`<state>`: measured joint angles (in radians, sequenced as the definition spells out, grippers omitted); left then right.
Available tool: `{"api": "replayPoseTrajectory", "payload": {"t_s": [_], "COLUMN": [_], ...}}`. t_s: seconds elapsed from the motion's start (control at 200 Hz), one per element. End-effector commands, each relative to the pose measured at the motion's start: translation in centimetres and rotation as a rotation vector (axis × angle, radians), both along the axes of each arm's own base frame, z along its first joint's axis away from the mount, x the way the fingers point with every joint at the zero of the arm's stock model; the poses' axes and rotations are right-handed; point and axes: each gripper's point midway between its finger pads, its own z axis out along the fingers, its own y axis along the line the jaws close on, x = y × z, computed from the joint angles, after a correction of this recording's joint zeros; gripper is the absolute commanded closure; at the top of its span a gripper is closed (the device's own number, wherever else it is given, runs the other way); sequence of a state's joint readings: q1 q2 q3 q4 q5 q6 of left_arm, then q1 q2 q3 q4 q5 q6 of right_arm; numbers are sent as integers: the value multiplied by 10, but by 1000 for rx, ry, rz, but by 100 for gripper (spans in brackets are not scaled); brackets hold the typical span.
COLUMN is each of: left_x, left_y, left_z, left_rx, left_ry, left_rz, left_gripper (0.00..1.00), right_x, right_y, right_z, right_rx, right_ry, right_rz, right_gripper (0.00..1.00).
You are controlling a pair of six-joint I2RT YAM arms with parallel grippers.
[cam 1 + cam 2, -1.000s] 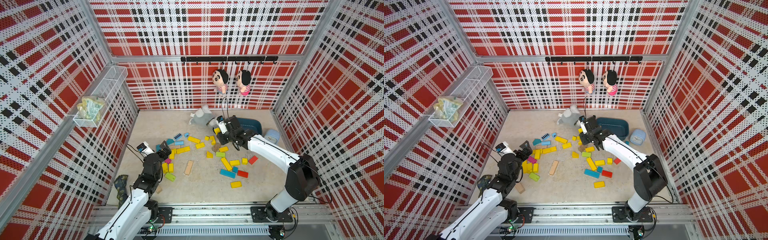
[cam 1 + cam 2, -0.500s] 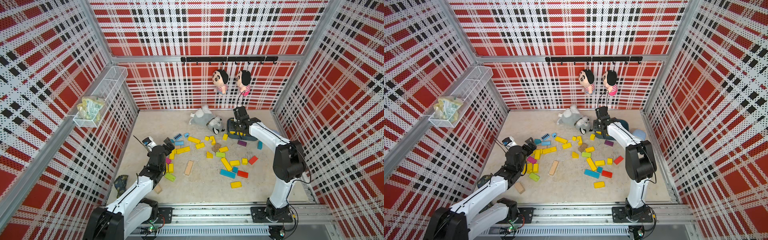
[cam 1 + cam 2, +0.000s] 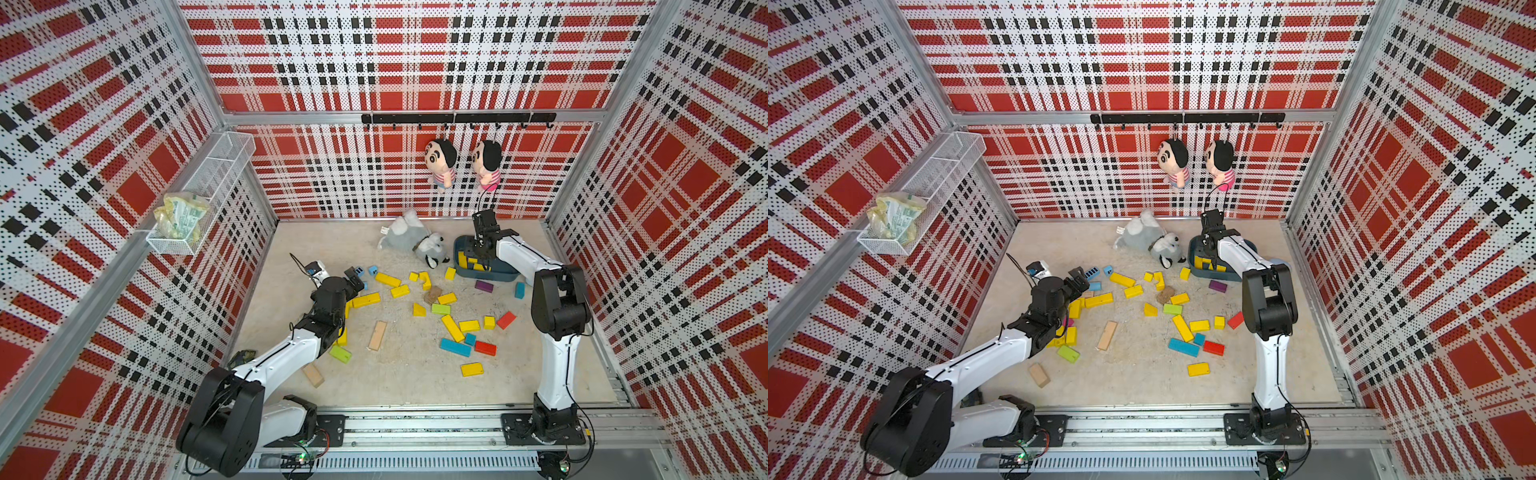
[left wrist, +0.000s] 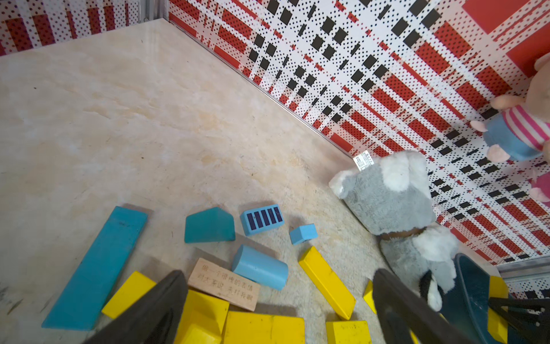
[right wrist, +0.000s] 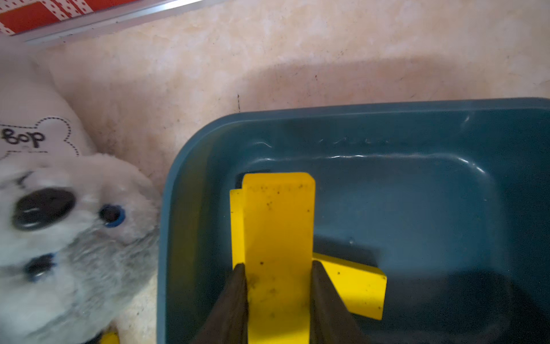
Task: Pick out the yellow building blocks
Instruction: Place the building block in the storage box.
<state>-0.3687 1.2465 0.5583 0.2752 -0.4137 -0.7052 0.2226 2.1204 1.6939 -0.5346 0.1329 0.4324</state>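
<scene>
Right gripper (image 5: 278,266) is clamped on a long yellow block (image 5: 278,214), down inside the blue bin (image 5: 190,166), with another yellow piece (image 5: 354,286) beside it, perhaps touching. Left gripper (image 4: 278,273) hangs spread wide, empty, over the yellow blocks (image 3: 365,300) scattered across the floor (image 3: 407,374).

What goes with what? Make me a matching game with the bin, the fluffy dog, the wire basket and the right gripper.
Things:
1. bin
2. fluffy dog
3. wire basket
4. right gripper

Clues:
a. shut on a yellow block
b. lying beside the bin
c. fixed high on the side wall
d. dark blue plastic

Pairs: 1-d, 2-b, 3-c, 4-a
</scene>
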Motion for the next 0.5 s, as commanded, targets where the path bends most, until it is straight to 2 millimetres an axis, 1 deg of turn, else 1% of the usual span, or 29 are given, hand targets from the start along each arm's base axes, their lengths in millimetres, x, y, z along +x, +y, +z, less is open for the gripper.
{"api": "replayPoseTrajectory", "payload": {"t_s": [0.0,0.105,0.245,0.316,0.421,0.496], "left_x": [7,10,13,15,19,21], "left_y": [-9,-12,-15,-17,-21,-24], "left_z": [5,0,-9,-11,-16,-18], "left_rx": [21,35,36,36,44,47], "left_ry": [1,29,67,82,107,121], "left_rz": [-23,-32,-36,-41,-48,-56], "left_gripper": [0,0,0,0,0,1], "right_x": [4,4,7,8,7,7], "right_y": [-8,-13,-15,-14,-15,-16], "right_z": [-15,-25,-35,-39,-41,-37], "right_rx": [-21,-21,-12,-8,-11,-12], "right_ry": [29,48,62,68,75,69], "right_rz": [-9,-14,-11,-4,4,14], "right_gripper": [97,95,87,81,69,63]}}
